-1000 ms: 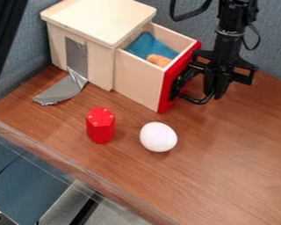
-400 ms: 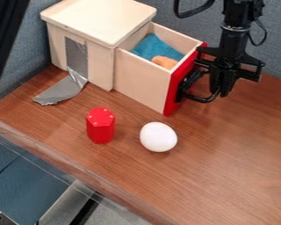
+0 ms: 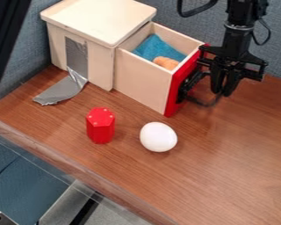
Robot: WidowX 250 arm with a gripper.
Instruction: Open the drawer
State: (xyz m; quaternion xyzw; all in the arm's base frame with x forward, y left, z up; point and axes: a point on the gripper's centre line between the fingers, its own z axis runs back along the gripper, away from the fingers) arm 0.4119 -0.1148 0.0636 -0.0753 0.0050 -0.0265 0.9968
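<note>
The black two-finger gripper [image 3: 224,90] hangs at the black curved handle [image 3: 207,103] on the drawer's red front [image 3: 174,97]; I cannot tell how far open it is or whether it grips the handle. The pale wooden drawer [image 3: 140,82] stands pulled out from its wooden cabinet [image 3: 96,19], holding a blue cloth [image 3: 157,47] and an orange-tan object [image 3: 166,63]. Nearer the camera, a white egg-shaped object [image 3: 158,137] lies beside a red hexagonal block [image 3: 100,126].

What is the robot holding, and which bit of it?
I can't tell if it's holding anything. The gripper is right at the black handle on the drawer's red front, but a real grip can't be made out.
</note>
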